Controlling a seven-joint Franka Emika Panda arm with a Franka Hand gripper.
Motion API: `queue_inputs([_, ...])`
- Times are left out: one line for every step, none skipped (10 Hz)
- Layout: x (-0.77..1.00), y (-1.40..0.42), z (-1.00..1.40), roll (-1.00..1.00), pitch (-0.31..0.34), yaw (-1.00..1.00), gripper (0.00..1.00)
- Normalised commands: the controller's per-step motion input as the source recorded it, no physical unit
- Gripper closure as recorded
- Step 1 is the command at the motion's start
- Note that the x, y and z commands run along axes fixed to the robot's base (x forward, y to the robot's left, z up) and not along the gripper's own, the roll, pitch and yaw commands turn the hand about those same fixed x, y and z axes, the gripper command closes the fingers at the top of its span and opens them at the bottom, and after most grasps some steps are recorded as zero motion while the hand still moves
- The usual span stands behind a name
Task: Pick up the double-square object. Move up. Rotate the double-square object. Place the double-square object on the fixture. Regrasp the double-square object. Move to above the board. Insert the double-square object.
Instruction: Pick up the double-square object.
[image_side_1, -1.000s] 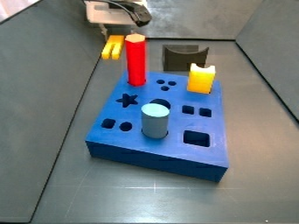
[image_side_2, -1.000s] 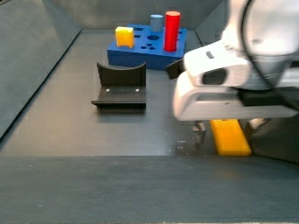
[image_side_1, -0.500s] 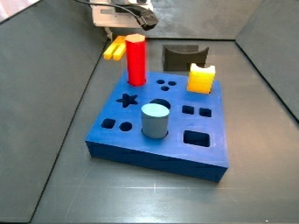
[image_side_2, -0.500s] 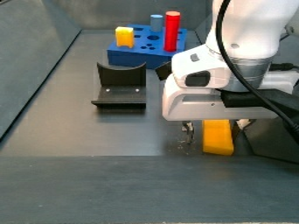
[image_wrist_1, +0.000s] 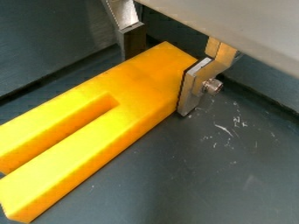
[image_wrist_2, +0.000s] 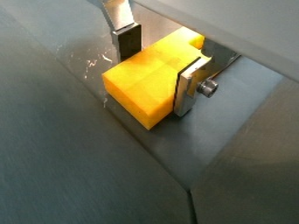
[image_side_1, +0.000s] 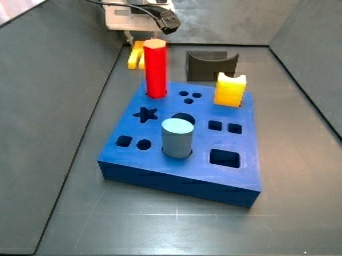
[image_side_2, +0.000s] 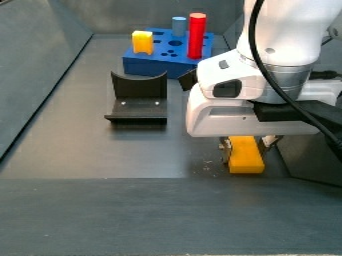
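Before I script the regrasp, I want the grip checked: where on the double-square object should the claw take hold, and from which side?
Grip the solid, unslotted end of the double-square object, as the claw does now, its fingers pressing the two long flat side faces. Those faces are parallel, so the plates likely seat flush. Avoid the slotted end, where the prongs offer less solid material.

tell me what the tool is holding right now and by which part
The tool is shut on the double-square object, its fingers clamping the two long sides near the solid end, away from the slotted end.
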Motion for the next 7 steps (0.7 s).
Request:
queue_inputs([0.00, 0.00, 0.00, 0.00, 0.000, 0.00, 1.00])
queue_inputs([0.00, 0.00, 0.00, 0.00, 0.000, 0.00, 1.00])
queue_inputs([0.00, 0.00, 0.00, 0.00, 0.000, 0.00, 1.00])
queue_inputs([0.00, 0.00, 0.00, 0.00, 0.000, 0.00, 1.00])
queue_inputs([0.00, 0.00, 0.00, 0.00, 0.000, 0.00, 1.00])
queue_inputs([0.00, 0.00, 0.00, 0.00, 0.000, 0.00, 1.00])
queue_inputs([0.00, 0.00, 0.00, 0.00, 0.000, 0.00, 1.00])
